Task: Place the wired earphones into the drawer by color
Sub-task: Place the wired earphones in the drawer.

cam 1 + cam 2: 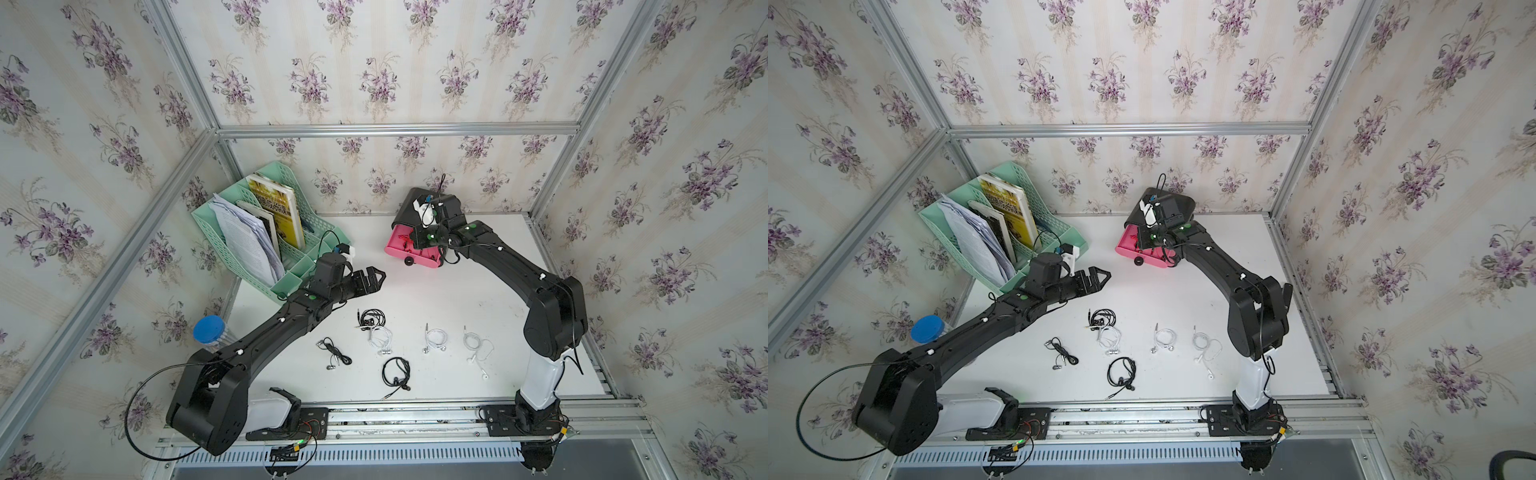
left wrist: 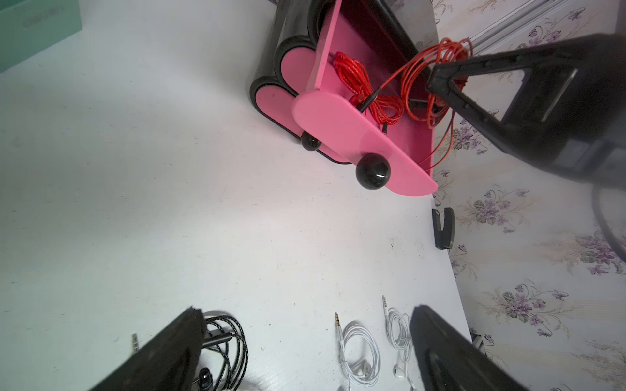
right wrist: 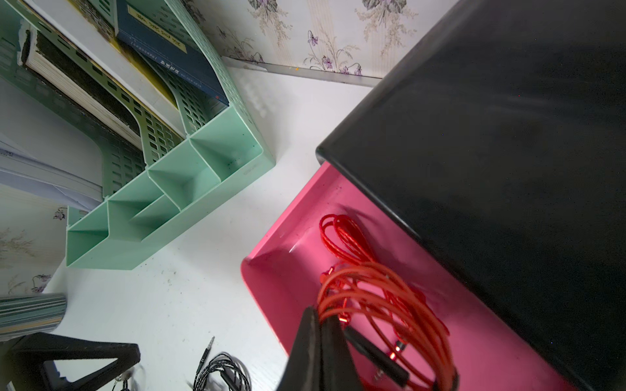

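The right gripper (image 3: pixel 321 318), jaws pressed together on a coil of red earphones (image 3: pixel 389 298), holds the bundle over the open top drawer (image 3: pixel 288 216) of the small black cabinet (image 3: pixel 508 135) at the back of the white table (image 1: pixel 478 270). A second red set (image 3: pixel 342 233) already lies on the drawer's pink floor. The 2 drawers beneath are shut.

The left gripper (image 1: pixel 376 280) hovers above the table just in front of the mint-green file rack (image 1: pixel 291 266), fingers spread wide and holding nothing. Below it and nearer the robot, 3 black earphones (image 1: pixel 397 371) and 3 white earphones (image 1: pixel 435 338) lie in loose coils on the table, well apart from the cabinet.

The step in hand looks to be the drop of the last red set. In the left wrist view 1 red strand seems to trail past the drawer's side wall, so the release probably calls for the coil to be brought lower and further inside before the jaws part. Otherwise the cable may catch when the drawer slides shut. After that, this drawer would need pushing in by its round black knob (image 2: pixel 372 171) and another pulling out for the white or the black sets, 6 of which remain to be sorted.
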Robot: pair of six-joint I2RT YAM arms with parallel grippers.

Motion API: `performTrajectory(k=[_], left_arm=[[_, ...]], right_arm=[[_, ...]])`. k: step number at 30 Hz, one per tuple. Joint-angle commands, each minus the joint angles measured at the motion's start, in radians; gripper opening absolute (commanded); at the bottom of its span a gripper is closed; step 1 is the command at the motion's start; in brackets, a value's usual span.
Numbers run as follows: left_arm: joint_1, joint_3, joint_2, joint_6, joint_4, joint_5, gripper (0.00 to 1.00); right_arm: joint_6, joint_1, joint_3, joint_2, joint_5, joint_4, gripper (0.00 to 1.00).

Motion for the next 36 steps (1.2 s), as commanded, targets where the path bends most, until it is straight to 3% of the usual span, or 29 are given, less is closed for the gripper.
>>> performTrajectory(k=[1,5,9,13,36], left_arm=[[0.001,0.001,-0.003,0.002,0.002,-0.001,0.99],[0.001,0.001,-0.004,0.002,0.002,-0.001,0.99],[0.001,0.000,-0.004,0.001,0.002,-0.004,0.99],[0.000,0.002,0.000,0.000,0.006,-0.002,0.99],[0.001,0.016,0.037,-0.026,0.046,0.031,0.99]], right_arm=[[0.008,0.000,0.026,0.022,-0.018,-0.018,0.00],[0.014,-0.001,0.059,0.048,-0.030,-0.027,0.01],[0.018,0.000,0.092,0.062,-0.035,-0.043,0.20],[0.019,0.000,0.109,0.053,-0.031,-0.049,0.26],[0.032,-0.019,0.118,0.064,0.122,-0.086,0.31]])
